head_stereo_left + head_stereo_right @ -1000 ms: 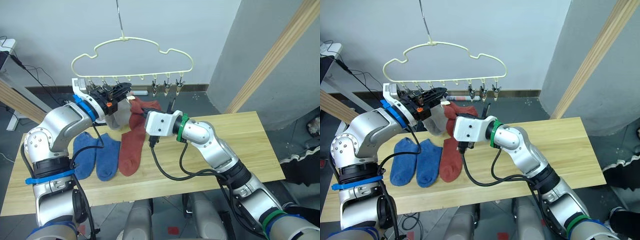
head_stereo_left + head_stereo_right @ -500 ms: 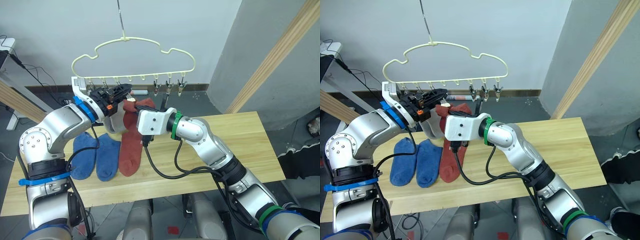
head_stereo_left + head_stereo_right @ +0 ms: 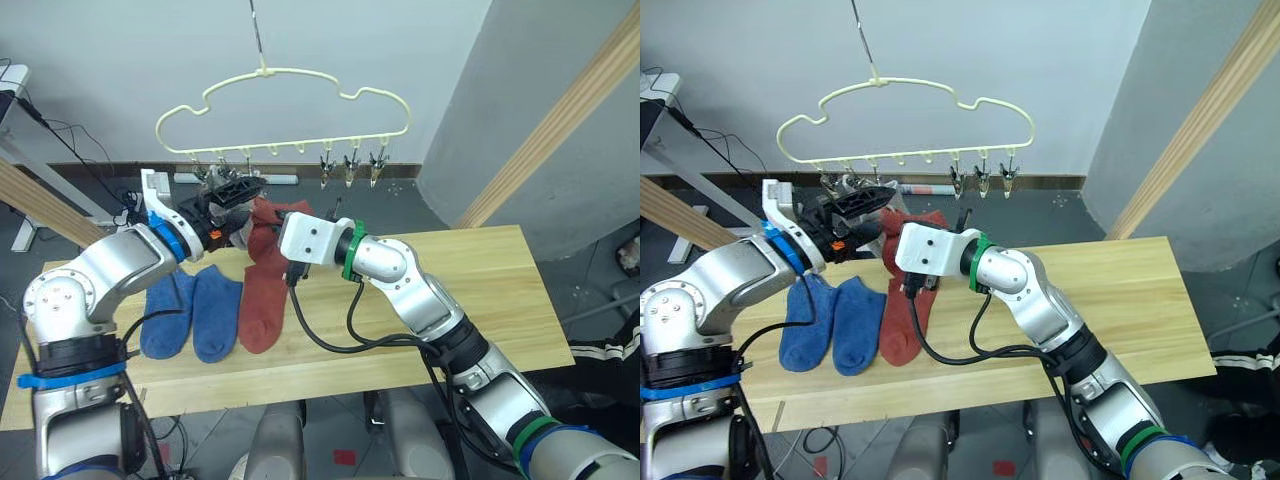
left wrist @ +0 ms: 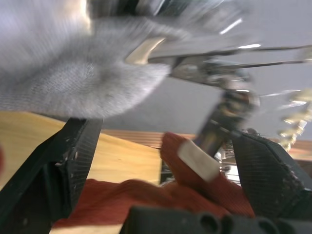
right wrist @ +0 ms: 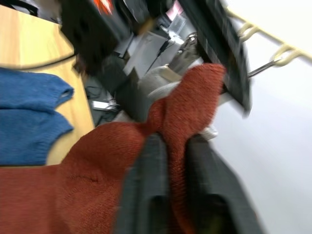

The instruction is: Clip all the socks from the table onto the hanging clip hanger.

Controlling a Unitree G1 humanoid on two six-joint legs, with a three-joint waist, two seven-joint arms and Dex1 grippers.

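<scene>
The pale-yellow clip hanger (image 3: 285, 95) hangs over the table (image 3: 480, 290), its row of metal clips (image 3: 350, 168) below it. My left gripper (image 4: 165, 161) is open just under the left-hand clips. A light grey sock (image 4: 73, 73) hangs there at a clip, above the spread fingers. My right gripper (image 5: 178, 180) is shut on the cuff of a rust-red sock (image 5: 185, 102), raised close beside the left gripper. Rust-red fabric (image 3: 262, 300) trails down onto the table. Two blue socks (image 3: 195, 312) lie flat to its left.
A slanted wooden beam (image 3: 560, 110) rises past the table's right end and another beam (image 3: 40, 200) crosses at the left. Black cables loop from my right forearm over the table's front edge. The table's right half is bare wood.
My left gripper has spread open off a clip beside the grey sock, which stays up at the clips. My right gripper carried the rust-red cuff left, closer to the hanger's left clips.
</scene>
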